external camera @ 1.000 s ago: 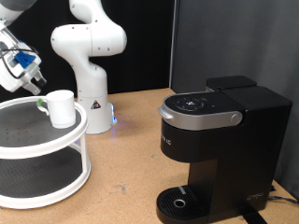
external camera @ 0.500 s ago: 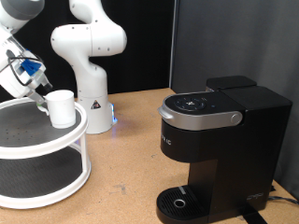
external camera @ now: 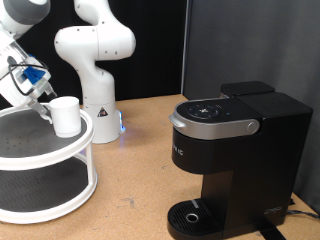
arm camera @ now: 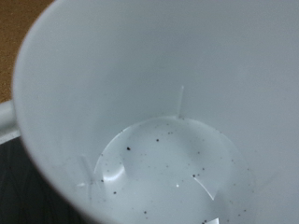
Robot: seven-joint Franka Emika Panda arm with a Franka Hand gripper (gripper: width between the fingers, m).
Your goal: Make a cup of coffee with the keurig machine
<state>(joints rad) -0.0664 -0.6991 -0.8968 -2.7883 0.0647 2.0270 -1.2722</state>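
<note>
The white cup (external camera: pixel 67 116) stands upright on the top tier of a round white two-tier stand (external camera: pixel 45 152) at the exterior view's left. My gripper (external camera: pixel 43 102) is low at the cup's left side, by its handle, and its fingers are hard to make out. The wrist view is filled by the cup's empty white inside (arm camera: pixel 168 103), seen from very close, with dark specks on its bottom. The black keurig machine (external camera: pixel 240 150) stands at the exterior view's right with its silver-grey lid handle (external camera: pixel 215 127) down and nothing on its round drip base (external camera: pixel 190 215).
The white robot base (external camera: pixel 95 60) stands behind the stand, with a blue light at its foot. Brown tabletop (external camera: pixel 135 160) lies between the stand and the machine. A black backdrop closes the back.
The gripper came down and to the exterior view's right, from just above and left of the cup's handle to the cup's handle side. The cup and the machine have not moved.
</note>
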